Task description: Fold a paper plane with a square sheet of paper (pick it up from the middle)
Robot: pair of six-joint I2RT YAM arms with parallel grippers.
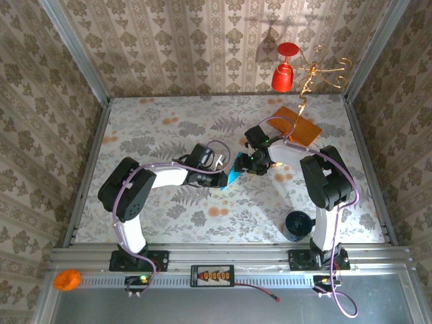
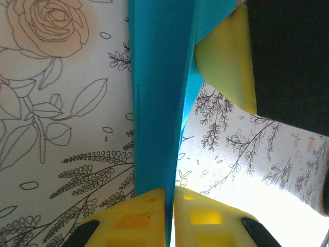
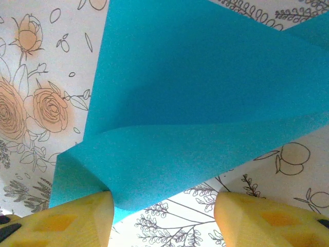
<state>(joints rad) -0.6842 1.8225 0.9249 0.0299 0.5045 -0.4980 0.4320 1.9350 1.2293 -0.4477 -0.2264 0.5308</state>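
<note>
The teal-blue square sheet of paper [image 1: 233,177] hangs folded over between the two arms, just above the middle of the table. My left gripper [image 2: 169,190] is shut on its lower edge, the sheet [image 2: 159,103] rising from the yellow pads as a narrow doubled strip. In the top view the left gripper [image 1: 223,178] comes in from the left. My right gripper [image 3: 163,198] is open, and a curled flap of the sheet [image 3: 205,103] lies against its left finger [image 3: 82,216]; the right finger [image 3: 267,216] stands apart. The right gripper [image 1: 244,164] sits just right of the paper.
An orange card [image 1: 297,125] lies at the back right. A red glass [image 1: 285,71] hangs on a gold stand [image 1: 317,71] by the back wall. A black cup [image 1: 297,224] stands by the right arm's base. An orange ball [image 1: 67,279] rests on the front rail.
</note>
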